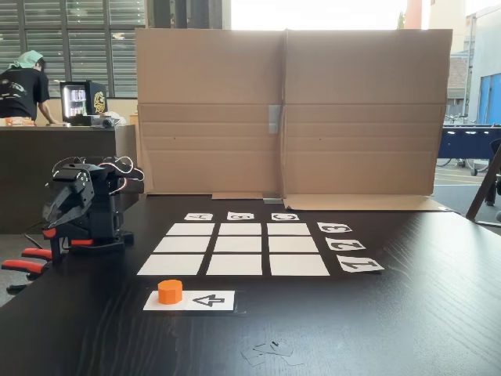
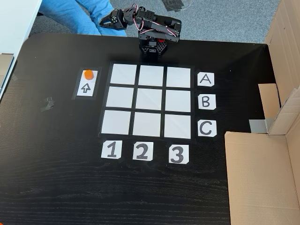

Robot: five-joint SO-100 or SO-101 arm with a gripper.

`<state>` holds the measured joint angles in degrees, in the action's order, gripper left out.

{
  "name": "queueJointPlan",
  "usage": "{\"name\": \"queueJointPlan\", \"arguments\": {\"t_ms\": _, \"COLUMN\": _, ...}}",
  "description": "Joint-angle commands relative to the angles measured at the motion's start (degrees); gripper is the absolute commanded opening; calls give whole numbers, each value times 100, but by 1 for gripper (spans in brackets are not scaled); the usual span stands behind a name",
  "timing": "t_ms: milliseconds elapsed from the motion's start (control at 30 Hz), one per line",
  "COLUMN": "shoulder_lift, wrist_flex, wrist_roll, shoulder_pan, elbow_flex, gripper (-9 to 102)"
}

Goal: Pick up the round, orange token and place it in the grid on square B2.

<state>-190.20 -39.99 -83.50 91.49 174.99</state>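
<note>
orange token [image 2: 88, 74] on the arrow card [image 2: 86, 87], grid [image 2: 150, 75] cells bare, end effector [image 2: 107, 20] jaws apart

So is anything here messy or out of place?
Mostly tidy. The token sits on the arrow card and the grid is bare. Only a scrap of clear tape lies crumpled on the table.

token [image 1: 170, 291]: orange, upright on arrow card | grid [image 2: 151, 74]: nine white cells | square B2 [image 2: 149, 99]: bare
</note>
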Motion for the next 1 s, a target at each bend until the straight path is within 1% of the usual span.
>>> {"name": "queueJointPlan", "arguments": {"t_ms": 0, "shoulder_lift": -53, "wrist_flex": -62, "wrist_roll": 589, "shoulder_pan": 0, "elbow_flex": 9, "gripper": -1}}
{"name": "queueJointPlan", "arguments": {"t_ms": 567, "shoulder_lift": -26, "wrist_flex": -62, "wrist_roll": 677, "shoulder_pan": -97, "elbow_flex": -18, "gripper": -1}}
{"name": "queueJointPlan", "arguments": {"t_ms": 733, "shoulder_lift": 229, "wrist_flex": -79, "wrist_roll": 686, "shoulder_pan": -167, "elbow_flex": -316, "gripper": -1}}
{"name": "queueJointPlan", "arguments": {"t_ms": 867, "shoulder_lift": 853, "wrist_flex": -387, "wrist_roll": 729, "shoulder_pan": -290, "elbow_flex": -870, "gripper": -1}}
{"name": "queueJointPlan", "arguments": {"t_ms": 967, "shoulder_lift": 1310, "wrist_flex": -853, "wrist_roll": 738, "shoulder_pan": -457, "elbow_flex": -1441, "gripper": -1}}
